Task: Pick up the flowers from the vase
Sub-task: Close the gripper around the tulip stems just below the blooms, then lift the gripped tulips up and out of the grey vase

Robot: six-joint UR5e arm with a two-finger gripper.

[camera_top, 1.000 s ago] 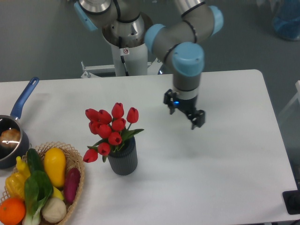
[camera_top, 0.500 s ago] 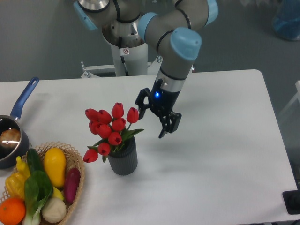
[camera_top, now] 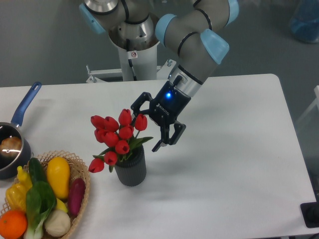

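Your gripper (camera_top: 147,123) is spread wide, holding nothing, tilted down-left just right of the flowers (camera_top: 116,135); one finger sits beside the top-right bud, contact unclear. Flowers are in the vase (camera_top: 131,168), upright on the counter (camera_top: 224,164), near-left of centre. Wicker basket (camera_top: 79,184) of vegetables sits at the near-left corner, blue-handled saucepan (camera_top: 12,144) at the left edge.

Red flowers (camera_top: 116,135) with green leaves, ribbed dark grey vase (camera_top: 131,171), black hand (camera_top: 147,124), white table (camera_top: 239,164)
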